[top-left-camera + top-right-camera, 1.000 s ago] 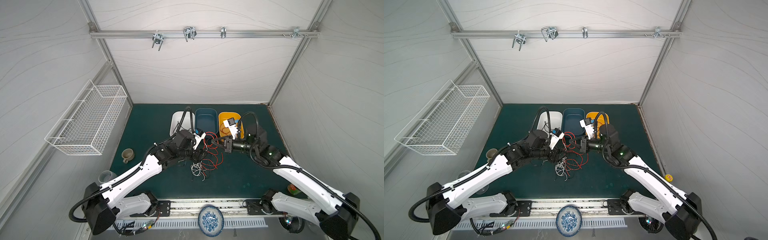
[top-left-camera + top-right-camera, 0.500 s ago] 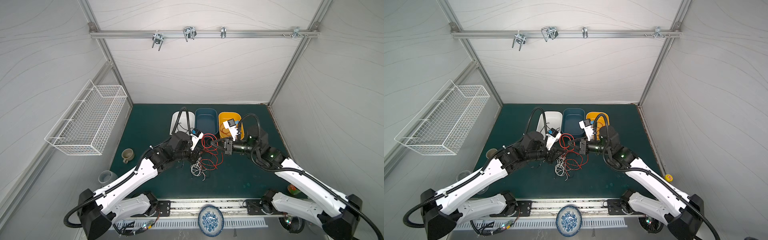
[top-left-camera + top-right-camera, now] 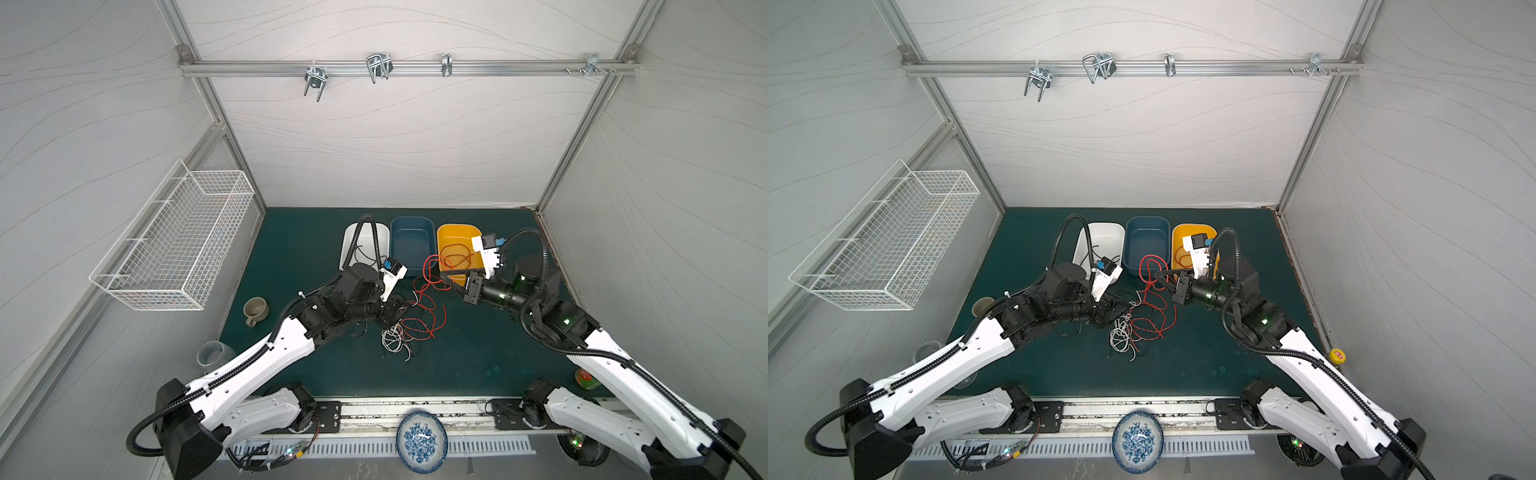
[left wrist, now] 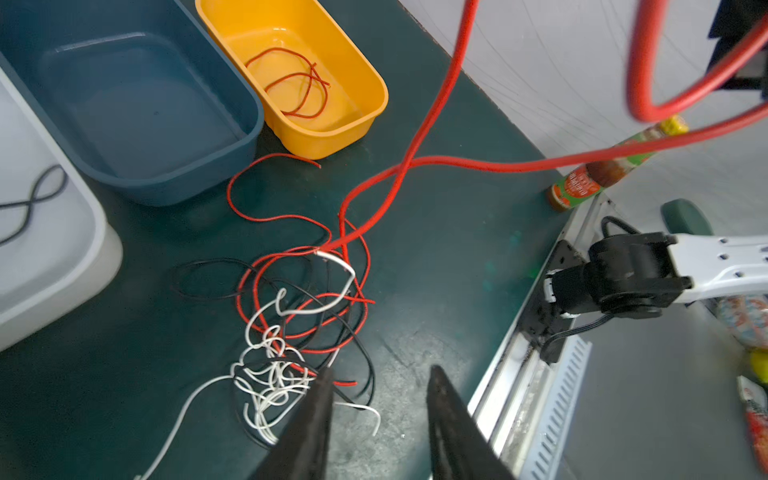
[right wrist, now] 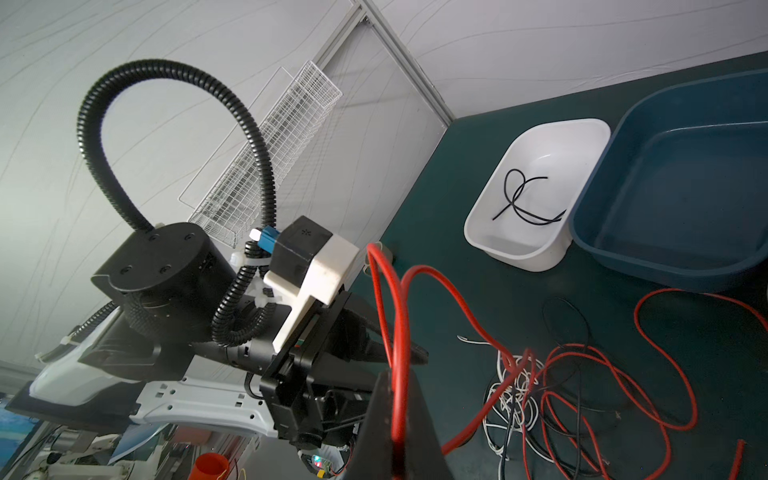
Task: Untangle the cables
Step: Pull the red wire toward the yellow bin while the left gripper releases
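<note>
The right gripper (image 3: 442, 277) pinches a red cable (image 5: 399, 332) raised off the tangle (image 4: 282, 345) at the middle of the worktop (image 4: 436, 249). The left gripper (image 4: 380, 370) hovers spread above it. The next move likely calls for pinning the tangle while the red is drawn free.

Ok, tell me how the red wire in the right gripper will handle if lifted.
Probably floppy: the red wire droops in loops from the right gripper. Likely light, but it may drag the pile, since it runs into that tangle.

At worktop (image 3: 478, 353) rear, side by side: three bins (image 3: 409, 249). Just before them, between left end effector (image 4: 380, 374) and right end effector (image 3: 445, 277): cables (image 3: 395, 336).
</note>
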Tool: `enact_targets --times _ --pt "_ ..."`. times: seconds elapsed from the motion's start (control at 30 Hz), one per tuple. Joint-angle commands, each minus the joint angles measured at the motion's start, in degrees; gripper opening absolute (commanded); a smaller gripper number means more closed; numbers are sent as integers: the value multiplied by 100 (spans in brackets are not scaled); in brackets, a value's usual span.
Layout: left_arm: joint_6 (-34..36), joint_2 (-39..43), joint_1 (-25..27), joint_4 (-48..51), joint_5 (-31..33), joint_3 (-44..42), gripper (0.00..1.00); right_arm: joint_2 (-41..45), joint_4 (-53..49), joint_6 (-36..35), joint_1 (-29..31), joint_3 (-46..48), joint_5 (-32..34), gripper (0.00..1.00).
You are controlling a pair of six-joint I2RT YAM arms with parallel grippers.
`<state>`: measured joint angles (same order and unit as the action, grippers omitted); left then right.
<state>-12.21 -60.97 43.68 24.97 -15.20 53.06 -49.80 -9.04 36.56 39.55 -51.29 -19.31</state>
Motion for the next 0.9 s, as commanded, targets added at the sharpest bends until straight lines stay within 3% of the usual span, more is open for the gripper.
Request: enact_targets --times 0.0,0.2,0.43,0.53,0.87 --pt "-86 -189 11 -118 -253 96 46 121 -248 -65 -39 -232 120 0" --pt "-336 -711 19 -151 -240 293 52 256 -404 -167 -44 -460 90 0" --pt "-741 -1411 20 177 761 748 54 332 -364 -53 -46 -454 -123 0" --pt "-866 -1760 21 432 867 1012 53 397 -448 -78 -44 -454 -59 0" --pt "-494 -1211 -76 779 1245 1170 56 762 -1464 -611 -379 -633 989 0"
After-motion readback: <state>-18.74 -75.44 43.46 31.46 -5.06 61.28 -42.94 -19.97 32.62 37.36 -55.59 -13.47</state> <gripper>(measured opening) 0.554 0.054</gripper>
